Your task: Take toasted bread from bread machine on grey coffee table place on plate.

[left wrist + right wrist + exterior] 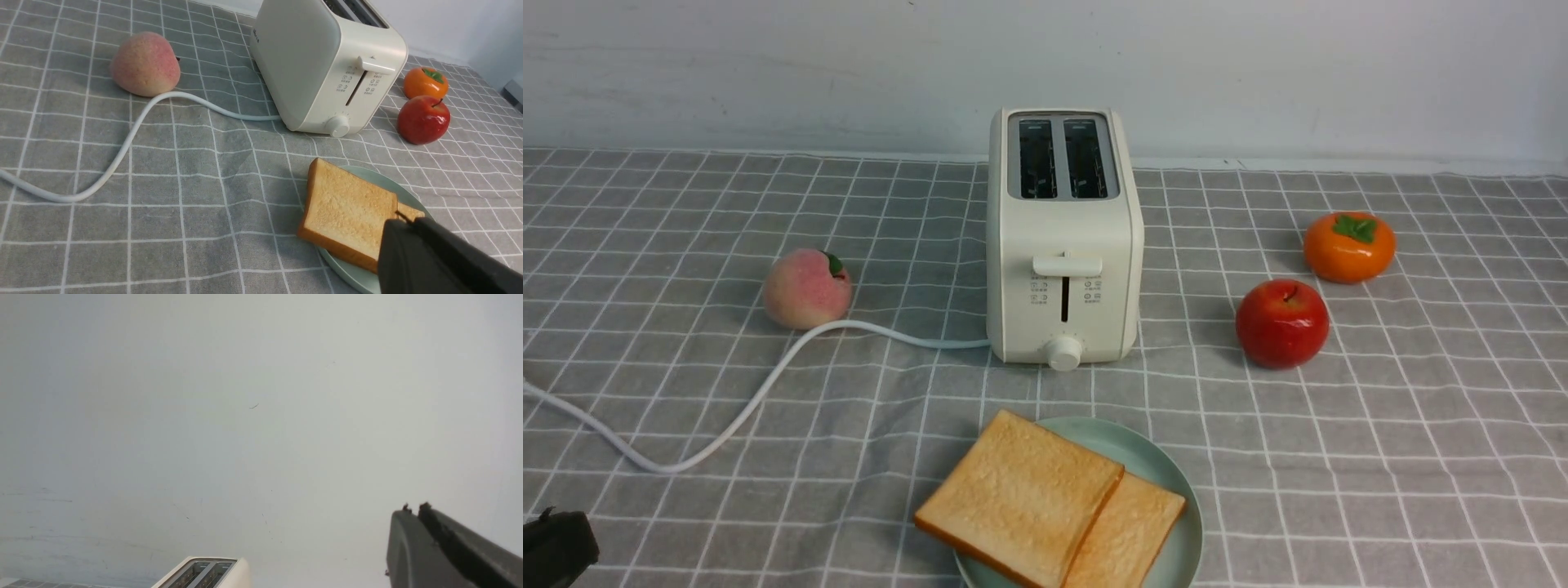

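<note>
Two slices of toasted bread [1023, 496] lie overlapping on the mint-green plate [1186, 545] at the front middle of the grey coffee table [1380, 457]. The upper slice overhangs the plate's left rim; the lower slice [1131, 535] peeks out to its right. The cream-white bread machine [1062, 237] stands behind, both slots empty, its cord [768, 380] trailing left. My left gripper [404, 220] is shut and empty, raised at the front left, well to the left of the plate [347, 271] and toast [347, 208]. My right gripper [412, 508] is shut and empty, raised, facing the wall above the bread machine [204, 573].
A peach [806, 287] sits left of the toaster beside the cord. A red apple [1282, 322] and an orange persimmon [1349, 245] sit to its right. A white wall [768, 73] runs along the table's far edge.
</note>
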Controlling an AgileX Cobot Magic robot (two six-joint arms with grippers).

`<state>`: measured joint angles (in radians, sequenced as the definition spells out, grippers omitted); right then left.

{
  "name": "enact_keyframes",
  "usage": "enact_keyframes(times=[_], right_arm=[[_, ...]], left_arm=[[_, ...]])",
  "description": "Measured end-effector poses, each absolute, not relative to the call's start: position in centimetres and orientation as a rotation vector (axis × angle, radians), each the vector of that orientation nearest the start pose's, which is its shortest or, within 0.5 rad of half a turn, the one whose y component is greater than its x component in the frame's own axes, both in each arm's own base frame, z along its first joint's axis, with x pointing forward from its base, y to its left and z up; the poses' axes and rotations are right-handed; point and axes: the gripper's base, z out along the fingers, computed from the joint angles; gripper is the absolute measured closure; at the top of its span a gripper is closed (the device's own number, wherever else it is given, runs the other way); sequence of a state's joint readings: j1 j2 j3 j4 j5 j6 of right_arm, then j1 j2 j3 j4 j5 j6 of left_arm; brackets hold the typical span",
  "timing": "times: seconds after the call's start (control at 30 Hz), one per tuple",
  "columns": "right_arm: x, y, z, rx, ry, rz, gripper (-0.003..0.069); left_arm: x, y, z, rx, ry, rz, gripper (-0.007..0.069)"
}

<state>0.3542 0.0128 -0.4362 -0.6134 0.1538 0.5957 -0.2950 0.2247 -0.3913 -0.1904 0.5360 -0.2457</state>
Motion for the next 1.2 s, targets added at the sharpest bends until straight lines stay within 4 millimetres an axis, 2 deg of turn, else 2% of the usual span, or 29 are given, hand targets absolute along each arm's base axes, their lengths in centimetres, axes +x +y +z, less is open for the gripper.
enact_keyframes(times=[0.2, 0.3, 0.33, 0.37, 0.4, 0.47, 0.53, 0.67, 1.2], right_arm=[[1.2, -0.4, 34.1, -0.14, 1.182, 0.249, 0.0622], [1.2, -0.4, 34.1, -0.141, 1.181, 0.249, 0.0616], [1.2, -0.4, 34.1, -0.141, 1.181, 0.249, 0.0615], [1.2, -0.4, 34.1, -0.141, 1.181, 0.249, 0.0615], [1.2, -0.4, 34.1, -0.14, 1.182, 0.25, 0.0612], [1.2, -0.4, 34.1, -0.14, 1.182, 0.25, 0.0608], [1.2, -0.4, 34.1, -0.141, 1.181, 0.249, 0.0606], [1.2, -0.4, 34.1, -0.141, 1.182, 0.249, 0.0604], [1.2, -0.4, 34.1, -0.141, 1.182, 0.249, 0.0586]], left_arm=[[5.2, -1.9, 27.0, -0.084, 1.822, -0.506, 0.0638], [5.3, -1.3, 24.3, -0.164, 1.783, -0.427, 0.0638], [5.4, -1.0, 22.7, -0.198, 1.78, -0.391, 0.0638], [5.4, -1.0, 22.5, -0.202, 1.775, -0.387, 0.0638], [5.4, -0.8, 20.7, -0.233, 1.772, -0.355, 0.0638], [5.5, -0.6, 18.5, -0.261, 1.784, -0.328, 0.0638], [5.4, -0.6, 17.7, -0.262, 1.81, -0.316, 0.0638], [5.2, -0.6, 16.9, -0.259, 1.876, -0.298, 0.0638], [5.2, -0.5, 16.9, -0.259, 1.883, -0.292, 0.0637]])
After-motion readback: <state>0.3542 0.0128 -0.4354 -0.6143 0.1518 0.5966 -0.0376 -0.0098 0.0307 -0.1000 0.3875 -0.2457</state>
